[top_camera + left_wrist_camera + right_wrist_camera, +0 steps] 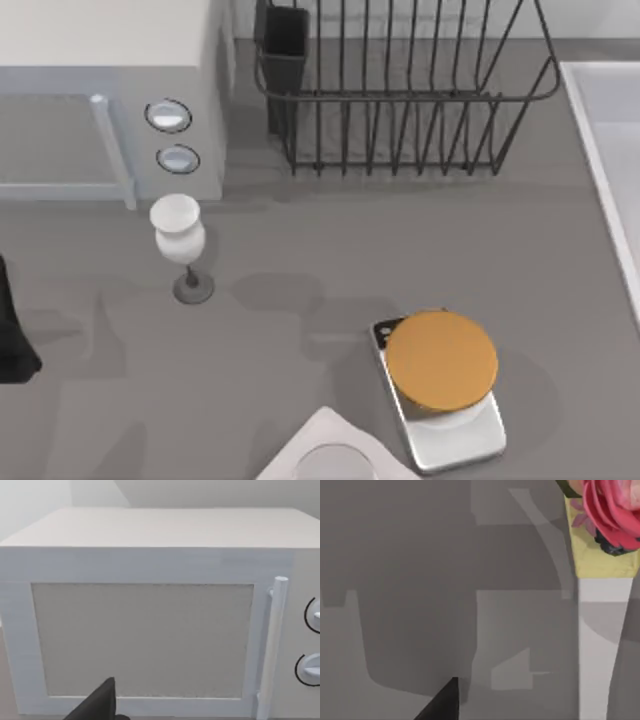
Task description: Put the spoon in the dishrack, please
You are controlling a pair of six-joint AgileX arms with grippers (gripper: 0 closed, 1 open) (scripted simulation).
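Grey tabletop [300,260] holds the dishrack [400,100], top edge cropped; left arm [12,340] barely peeks in, claw spread or pinched, can't tell

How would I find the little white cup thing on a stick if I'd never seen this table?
Start at the big white microwave on the table's left side and look just in front of its two round knobs. There stands a white goblet, upright on a thin stem with a grey round foot. Nothing else nearby is tall and stemmed; the orange disc to its right lies flat.
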